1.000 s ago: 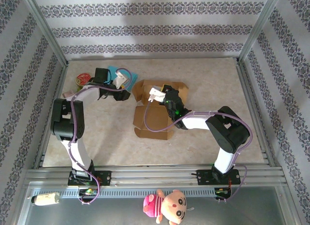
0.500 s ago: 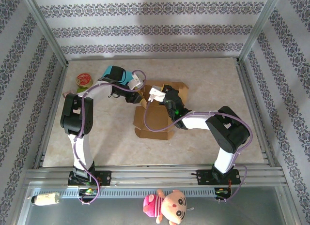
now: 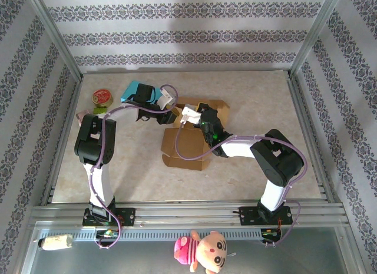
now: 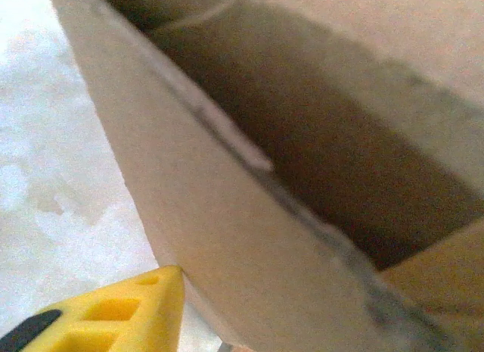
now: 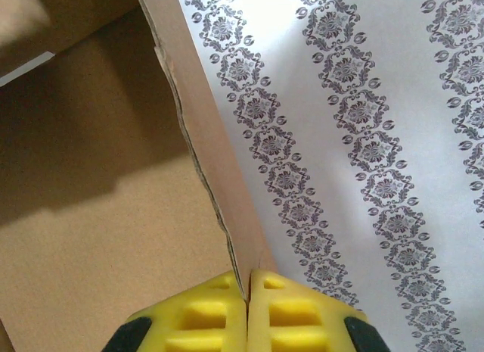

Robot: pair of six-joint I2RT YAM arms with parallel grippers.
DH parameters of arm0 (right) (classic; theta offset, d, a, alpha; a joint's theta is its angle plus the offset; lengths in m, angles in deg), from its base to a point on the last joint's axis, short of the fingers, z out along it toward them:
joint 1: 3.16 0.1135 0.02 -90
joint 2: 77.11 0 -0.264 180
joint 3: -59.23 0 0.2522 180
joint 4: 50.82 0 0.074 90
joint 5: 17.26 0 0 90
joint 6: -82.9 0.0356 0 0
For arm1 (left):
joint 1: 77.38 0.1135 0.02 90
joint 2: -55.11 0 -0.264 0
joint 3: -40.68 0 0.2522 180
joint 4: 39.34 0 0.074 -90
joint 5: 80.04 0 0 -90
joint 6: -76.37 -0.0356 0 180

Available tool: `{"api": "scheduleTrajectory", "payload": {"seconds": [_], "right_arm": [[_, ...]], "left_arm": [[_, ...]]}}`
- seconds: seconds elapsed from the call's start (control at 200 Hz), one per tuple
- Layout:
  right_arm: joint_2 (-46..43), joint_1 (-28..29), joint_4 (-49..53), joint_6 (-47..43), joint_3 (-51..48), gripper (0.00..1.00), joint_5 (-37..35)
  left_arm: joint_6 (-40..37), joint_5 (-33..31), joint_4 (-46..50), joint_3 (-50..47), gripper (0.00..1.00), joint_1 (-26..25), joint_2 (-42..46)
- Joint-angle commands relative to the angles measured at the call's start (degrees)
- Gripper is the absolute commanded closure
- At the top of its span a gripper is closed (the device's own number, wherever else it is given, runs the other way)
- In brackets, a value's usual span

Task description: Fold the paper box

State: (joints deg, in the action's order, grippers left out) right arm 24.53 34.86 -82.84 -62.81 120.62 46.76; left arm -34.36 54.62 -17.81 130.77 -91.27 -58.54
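The right gripper [image 5: 247,284] clamps a wall edge of the brown cardboard box [image 3: 189,143], the left gripper [image 3: 169,115] (grip impossible to tell) sits just outside it, and open beige tabletop [image 3: 259,106] lies rightward.

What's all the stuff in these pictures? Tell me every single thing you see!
brown cardboard paper box: one, brown, middle of the table, flaps open
round tin: one, red and green, far left of the table
blue box-like thing: one, blue, beside the tin, partly under the left arm
pink plush doll: one, pink and yellow, on the near ledge by the arm bases
pale bottle-like thing: one, whitish, near-left ledge
marbled table: one, beige
left arm: one, black and white
right arm: one, black and white
left fingers: yellow, beside the box's outer wall; grip unclear
right fingers: yellow, pinched shut on a box flap's edge
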Motion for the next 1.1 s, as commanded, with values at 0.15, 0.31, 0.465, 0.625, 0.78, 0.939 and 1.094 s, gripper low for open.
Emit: {"api": "scheduleTrajectory", "payload": {"seconds": [0.15, 0.31, 0.465, 0.625, 0.78, 0.939, 1.094], "right_arm": [[0.9, 1.0, 7.5, 1.4, -0.7, 0.97, 1.0], [0.9, 1.3, 7.6, 1.7, -0.7, 0.96, 0.8], [0.8, 1.4, 7.7, 1.7, -0.8, 0.97, 0.9], [0.8, 1.4, 7.7, 1.9, -0.6, 0.97, 1.1], [-1.2, 1.8, 11.1, 6.5, 0.7, 0.94, 2.3], [-4.2, 2.0, 17.2, 13.7, 2.9, 0.92, 5.2], [-2.8, 2.4, 22.8, 20.7, 6.6, 0.90, 7.3]], "left_arm": [[12.6, -8.6, -15.4, -2.6, 0.86, -2.3, 0.7], [17.1, -16.1, -18.9, -3.7, 0.96, -4.1, 0.5], [17.9, -17.1, -20.6, -2.9, 0.63, -5.7, -1.0], [18.4, -16.0, -23.4, -2.1, 0.89, -6.2, -2.0], [18.5, -20.7, -26.0, -3.3, 1.00, -7.1, -2.3], [19.9, -22.9, -30.3, -5.4, 0.72, -7.5, -1.7], [20.0, -23.8, -34.7, -6.3, 1.00, -8.2, -2.0]]}}
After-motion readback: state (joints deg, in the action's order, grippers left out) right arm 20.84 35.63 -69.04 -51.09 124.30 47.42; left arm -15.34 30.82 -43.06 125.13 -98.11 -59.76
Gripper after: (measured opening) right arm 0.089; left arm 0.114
